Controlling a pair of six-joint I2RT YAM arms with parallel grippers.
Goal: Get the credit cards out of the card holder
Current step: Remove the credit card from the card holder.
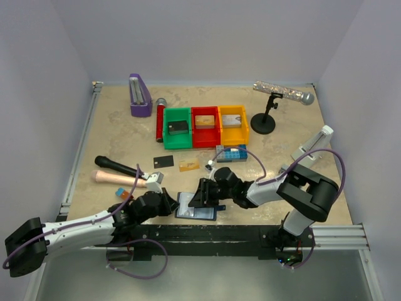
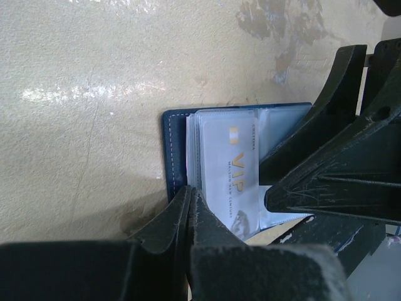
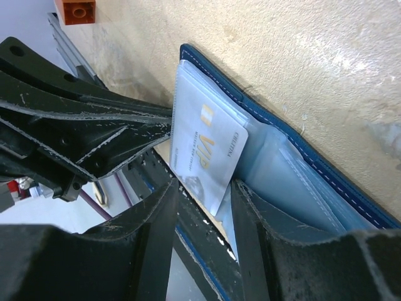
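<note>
Seeing card holder spread open, pockets up, flat on counter at near edge, between both arms. Reading left jaws as fully closed, fingertips parked on holder's navy border at one end; can't tell pinching vs just pressing down. Reading right jaws as roughly half apart, set over holder's middle, fingers straddling free end of a silvery VIP card. Seeing that card partway out of a pale blue-grey pocket, tilted, far end under the clear sleeves. Can't tell real grip vs loose straddle from either wrist view. Noting two cards already out, flat on counter beyond the holder: black card and gold-tan card, near each other, not touching. Farther back: green bin, red bin, yellow bin touching in a row, one flat item in each, too small to identify. Also blue studded plate just in front of yellow bin, small orange brick near left arm's wrist, two handled tools at left, purple block and red cylinder at back left, microphone on black stand at back right.
</note>
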